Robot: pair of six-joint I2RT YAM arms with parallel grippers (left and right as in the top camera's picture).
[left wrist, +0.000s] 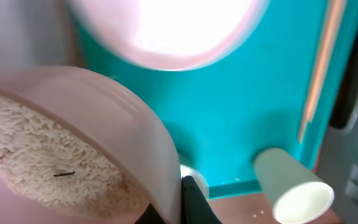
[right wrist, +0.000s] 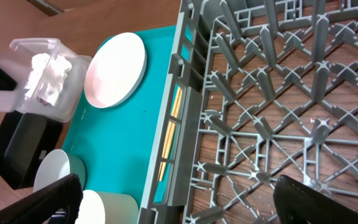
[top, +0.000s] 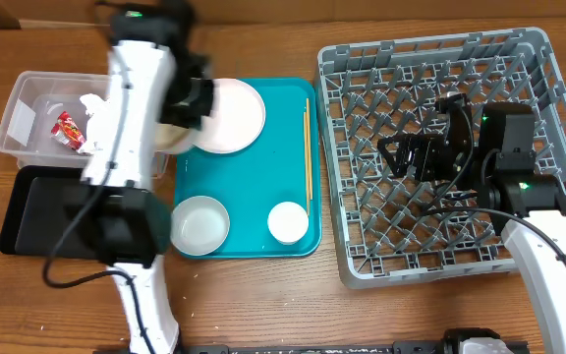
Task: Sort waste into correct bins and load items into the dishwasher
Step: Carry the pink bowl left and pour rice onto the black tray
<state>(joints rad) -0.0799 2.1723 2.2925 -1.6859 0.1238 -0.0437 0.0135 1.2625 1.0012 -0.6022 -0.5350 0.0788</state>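
Rice bowl (left wrist: 92, 106): pale pinkish and tilted, with white rice (left wrist: 36, 149) packed inside. It is held at the left edge of the teal tray (top: 263, 187), between the clear tub (top: 18, 118) and the round plate (top: 232, 116). From overhead it is mostly hidden under the left arm, so it cannot be told whether it touches the tray.

Left gripper (left wrist: 182, 186): jaws pinching the rim of the rice bowl. One dark finger (left wrist: 192, 199) shows outside the rim.

Right gripper (top: 406, 157): jaws spread wide, holding nothing, over the middle of the dish rack (top: 362, 69).

Clear tub: on the table (top: 263, 315), at the far left. It contains a small red wrapper (top: 70, 131) and a crumpled white napkin (top: 93, 102).

Black tray (top: 18, 211): shallow, just in front of the clear tub, partly covered by the left arm.

Teal tray: carries four items.
- The plate sits at the rear left.
- A pale grey bowl (top: 200, 224) sits at the front left.
- A small white cup (top: 288, 221) sits at the front right.
- Wooden chopsticks (top: 309, 147) lie along the right edge.

Dish rack: grey, with lattice walls and upright pegs, just beside the teal tray on its right.
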